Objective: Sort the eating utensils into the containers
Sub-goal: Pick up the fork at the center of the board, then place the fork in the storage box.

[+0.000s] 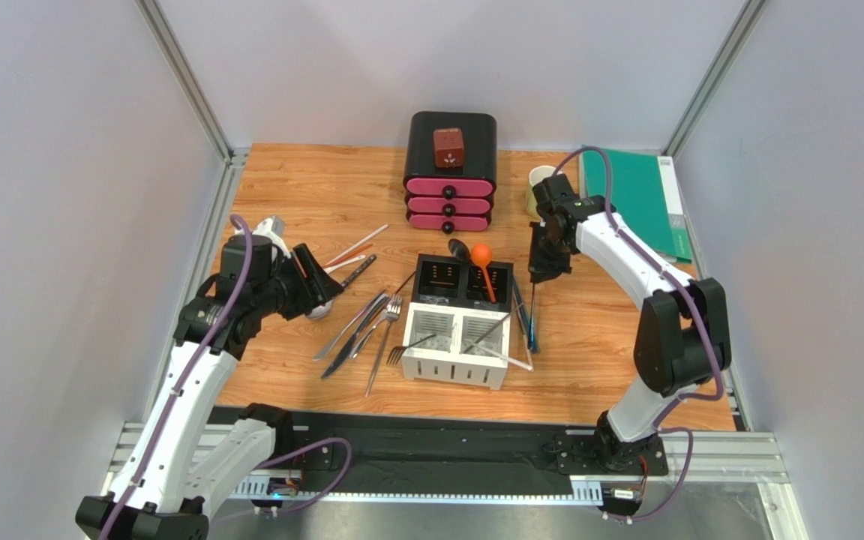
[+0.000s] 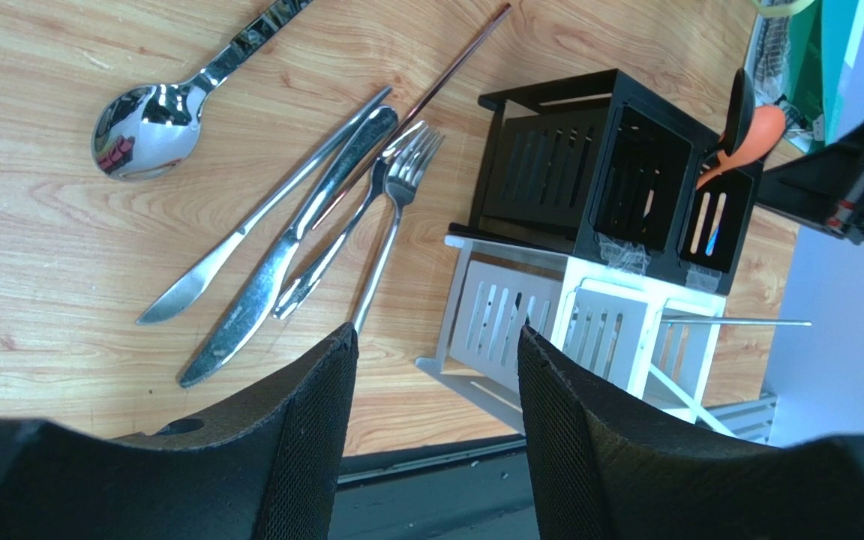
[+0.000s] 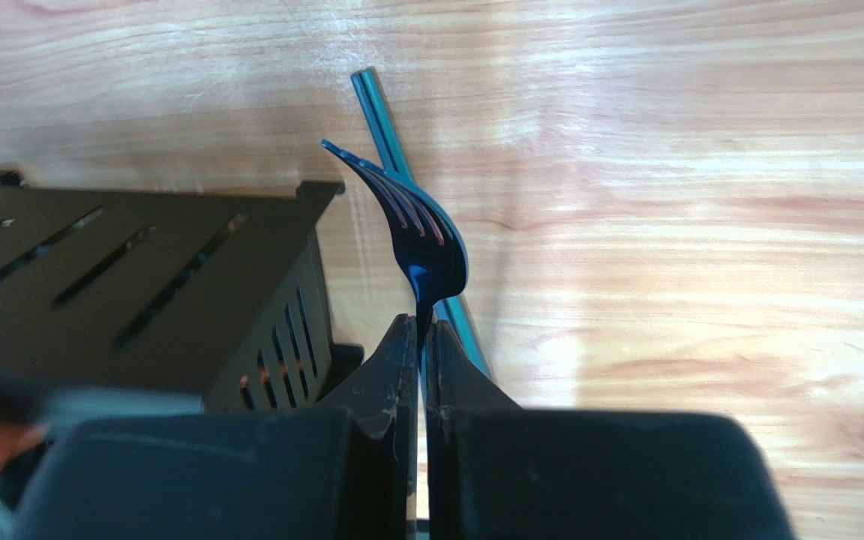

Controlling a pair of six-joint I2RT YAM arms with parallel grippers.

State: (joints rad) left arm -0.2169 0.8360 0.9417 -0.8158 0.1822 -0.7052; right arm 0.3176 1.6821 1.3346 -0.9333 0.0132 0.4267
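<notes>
The wooden table [image 1: 290, 191] bore a caddy [image 1: 448, 369], drawer box [image 1: 450, 197], mug [image 1: 536, 187], green folder [image 1: 628, 197] and loose cutlery [image 1: 358, 332].

The caddy [image 1: 455, 368] is square, with two black parts at the back and two white parts in front. An orange spoon [image 1: 482, 261] and a black spoon [image 1: 458, 246] stand in one black part. A thin silver stick [image 2: 741, 324] pokes out of a white part. Two knives [image 2: 247, 298] and two forks [image 2: 412, 158] lie side by side just left of the caddy. A big silver spoon [image 2: 144, 124] lies farther left. The right gripper [image 3: 420, 332] pinches a dark blue fork [image 3: 416, 231] beside the black parts.
</notes>
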